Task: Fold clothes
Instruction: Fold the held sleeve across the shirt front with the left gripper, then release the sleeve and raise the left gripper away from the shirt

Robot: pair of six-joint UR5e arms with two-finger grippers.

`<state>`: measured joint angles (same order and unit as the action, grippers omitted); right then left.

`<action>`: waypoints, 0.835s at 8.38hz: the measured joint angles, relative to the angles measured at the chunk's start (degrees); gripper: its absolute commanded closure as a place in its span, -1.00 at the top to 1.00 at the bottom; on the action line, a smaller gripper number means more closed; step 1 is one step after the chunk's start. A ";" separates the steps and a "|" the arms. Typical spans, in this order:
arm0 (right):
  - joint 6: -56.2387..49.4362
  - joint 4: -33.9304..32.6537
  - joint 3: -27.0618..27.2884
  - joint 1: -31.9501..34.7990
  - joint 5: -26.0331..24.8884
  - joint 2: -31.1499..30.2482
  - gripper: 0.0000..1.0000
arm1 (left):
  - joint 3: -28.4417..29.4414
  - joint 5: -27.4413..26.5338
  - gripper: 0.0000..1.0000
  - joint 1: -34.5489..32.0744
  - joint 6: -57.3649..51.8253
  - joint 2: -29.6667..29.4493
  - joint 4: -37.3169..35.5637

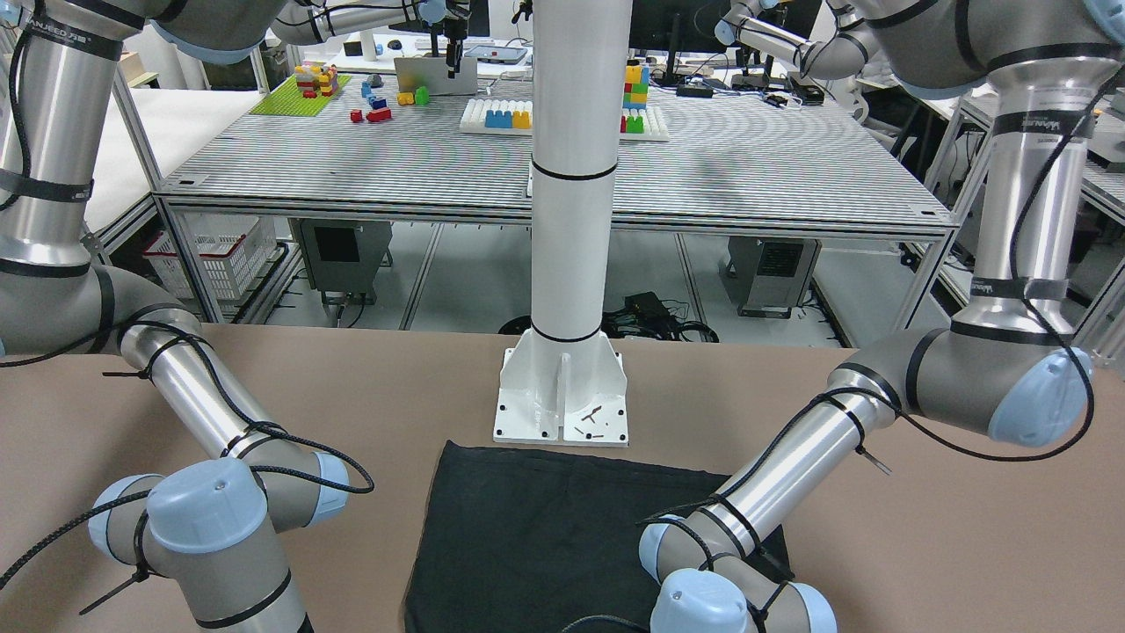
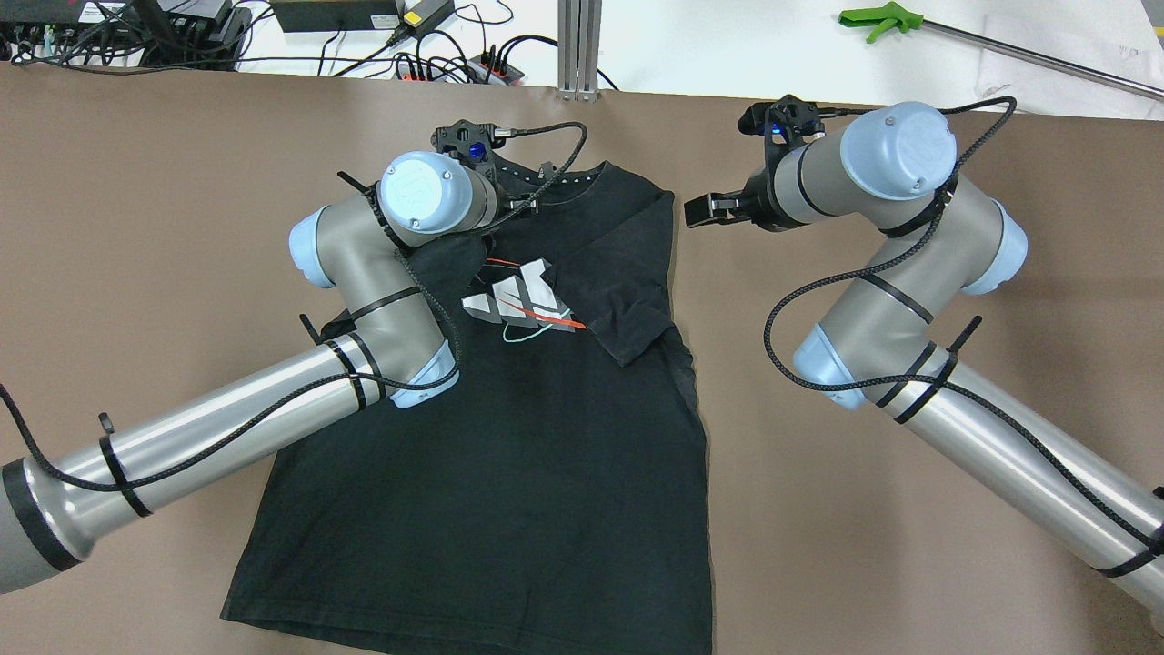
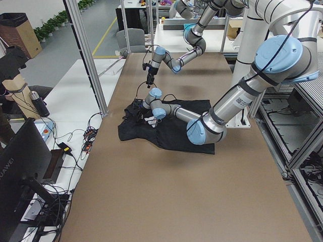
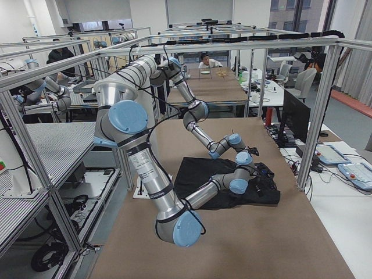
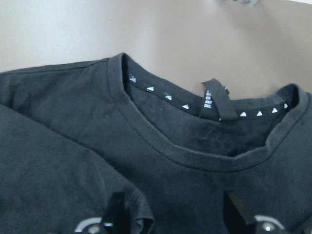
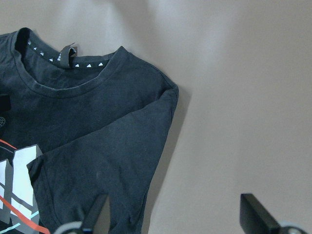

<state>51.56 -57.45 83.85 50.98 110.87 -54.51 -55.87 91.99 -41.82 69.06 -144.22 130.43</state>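
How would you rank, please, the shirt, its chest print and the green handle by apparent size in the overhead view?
1. Shirt
2. Chest print
3. Green handle, somewhat smaller than the print

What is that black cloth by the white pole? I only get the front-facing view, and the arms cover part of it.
Observer: A black T-shirt, spread on the table, with a printed graphic on its front.
Visitor: Is any of it folded yet?
Observer: The sleeve on the robot's right is folded in across the front.
Visitor: Is the arm on my right holding it?
Observer: No; that left hand is open, just below the collar.
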 measured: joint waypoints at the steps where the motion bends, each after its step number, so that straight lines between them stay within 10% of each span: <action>1: -0.10 0.03 0.00 0.00 -0.02 -0.16 0.88 | 1.66 -0.03 0.52 0.02 0.21 -1.88 0.00; 5: 0.10 0.30 0.63 0.05 0.18 -0.25 0.88 | 2.68 3.30 0.51 -3.16 -0.32 -5.35 -0.05; 7: 1.25 0.38 1.39 0.05 0.22 -0.25 0.88 | 0.01 7.22 0.87 -5.73 -2.91 -3.90 -0.27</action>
<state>52.81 -57.07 85.24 51.04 111.09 -54.76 -55.86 99.22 -47.55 66.14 -148.13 130.16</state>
